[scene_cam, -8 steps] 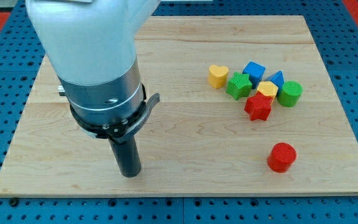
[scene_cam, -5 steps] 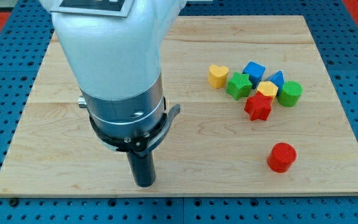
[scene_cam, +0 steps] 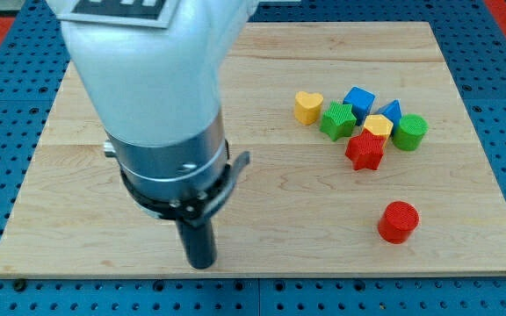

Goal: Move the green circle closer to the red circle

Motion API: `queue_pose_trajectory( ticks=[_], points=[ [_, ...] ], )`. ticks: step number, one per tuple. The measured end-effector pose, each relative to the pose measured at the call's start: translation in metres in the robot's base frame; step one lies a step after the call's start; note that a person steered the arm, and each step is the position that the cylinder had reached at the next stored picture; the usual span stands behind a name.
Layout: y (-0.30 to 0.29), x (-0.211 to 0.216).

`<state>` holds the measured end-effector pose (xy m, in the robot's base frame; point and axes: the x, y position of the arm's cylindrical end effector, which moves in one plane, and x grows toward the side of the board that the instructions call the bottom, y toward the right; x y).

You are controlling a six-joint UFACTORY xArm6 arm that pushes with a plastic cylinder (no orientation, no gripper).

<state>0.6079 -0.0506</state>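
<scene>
Rod and arm are filling the left half of the scene, with my tip (scene_cam: pixel 201 263) sitting near the front edge of the wooden surface (scene_cam: pixel 262 219), well apart from every block; there is no pincer on this rig, so nothing is being held. Moving right, a yellow heart (scene_cam: pixel 307 106), a green star (scene_cam: pixel 337 120), a blue cube (scene_cam: pixel 358 99), a yellow block (scene_cam: pixel 377 126), a red star (scene_cam: pixel 365 150) and another blue block (scene_cam: pixel 392 111) are clustering together. The green circle (scene_cam: pixel 409 132) is sitting at the cluster's right end, with the red circle (scene_cam: pixel 399 220) alone nearer the front. Approach is the step in hand, I judge; next the tip needs to be getting behind the green circle's far side to push it forward.
</scene>
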Motion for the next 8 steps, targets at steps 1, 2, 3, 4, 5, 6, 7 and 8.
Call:
queue_pose_trajectory(
  ticks=[1,2,3,4,5,6,7,8],
  points=[
    [0.102,0.003],
    [0.209,0.006],
    [0.267,0.0],
    [0.312,-0.092],
    [0.33,-0.191],
    [0.276,-0.192],
    [0.221,-0.152],
    [0.185,-0.141]
  ],
)
